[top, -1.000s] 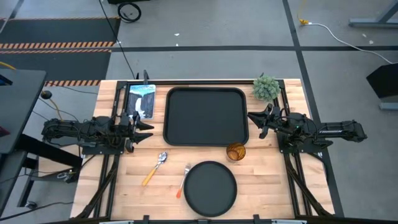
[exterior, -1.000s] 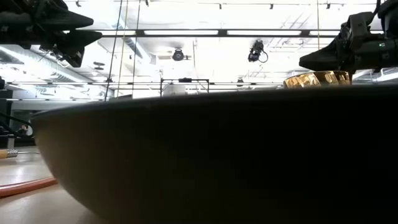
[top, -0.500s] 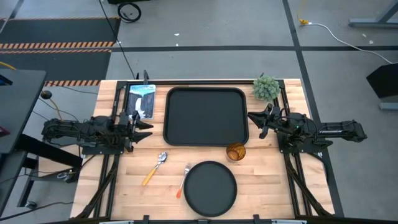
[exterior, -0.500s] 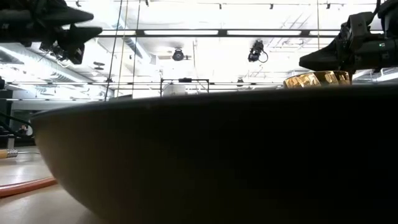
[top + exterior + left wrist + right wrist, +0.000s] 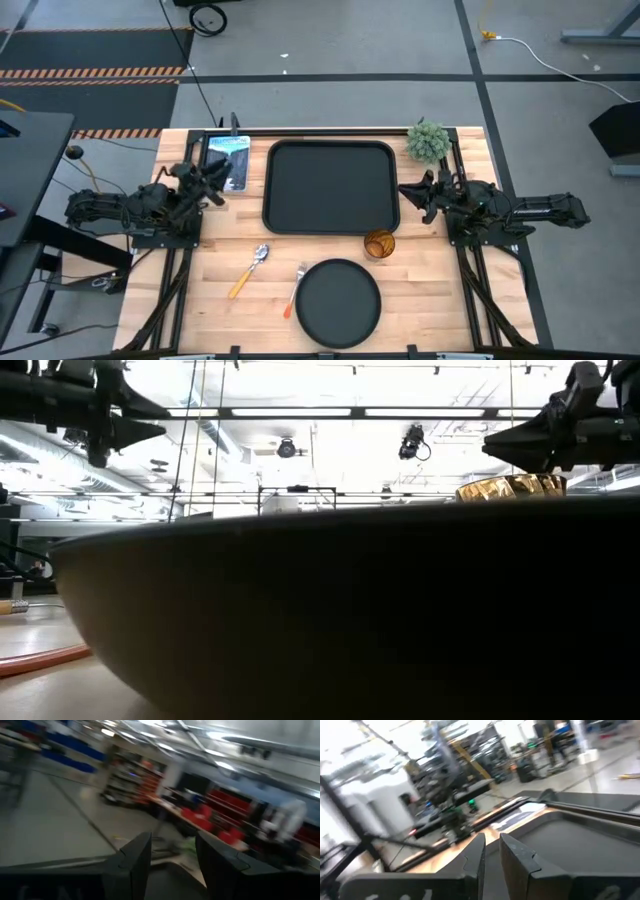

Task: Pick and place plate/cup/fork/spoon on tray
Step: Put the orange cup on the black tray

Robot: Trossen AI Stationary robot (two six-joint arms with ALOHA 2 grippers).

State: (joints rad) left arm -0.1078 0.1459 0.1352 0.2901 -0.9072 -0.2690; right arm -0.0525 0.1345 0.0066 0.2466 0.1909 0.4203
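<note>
- Wooden surface [image 5: 420, 300], pale planks, carrying everything; 2 dark arms over it, 1 at each side edge.
- Black rectangular tray [image 5: 331, 187] toward the far middle of the surface, rounded corners, low rim, nothing lying in it.
- Round matte black plate [image 5: 338, 301] at the near edge, well apart from the tray; fills most of the low view as a dark curved wall [image 5: 340, 610].
- Green potted plant [image 5: 427, 141] at the far right corner, just beside the tray's corner.
- Printed card or booklet [image 5: 228, 160] lying flat to the left of the tray, partly under the left arm.
- Left tool [image 5: 213, 183] raised over the surface near the tray's left rim, above the booklet's near end; fingers [image 5: 131, 862] spread with a clear gap, holding nothing.
- Right tool [image 5: 409, 190] near the tray's right rim, pointing toward it; fingers [image 5: 517, 855] close but with a narrow gap between them, empty.
- Amber translucent cup [image 5: 379, 244] upright, just off the tray's near right corner, between tray and plate; rim seen above the plate in the low view [image 5: 510, 487].
- Spoon [image 5: 249, 270] with yellow-orange handle, flat and slanted, left of the plate, silver bowl toward the tray.
- Fork [image 5: 295, 289] with red-orange handle, just beside the plate's left rim, tines toward the tray.
</note>
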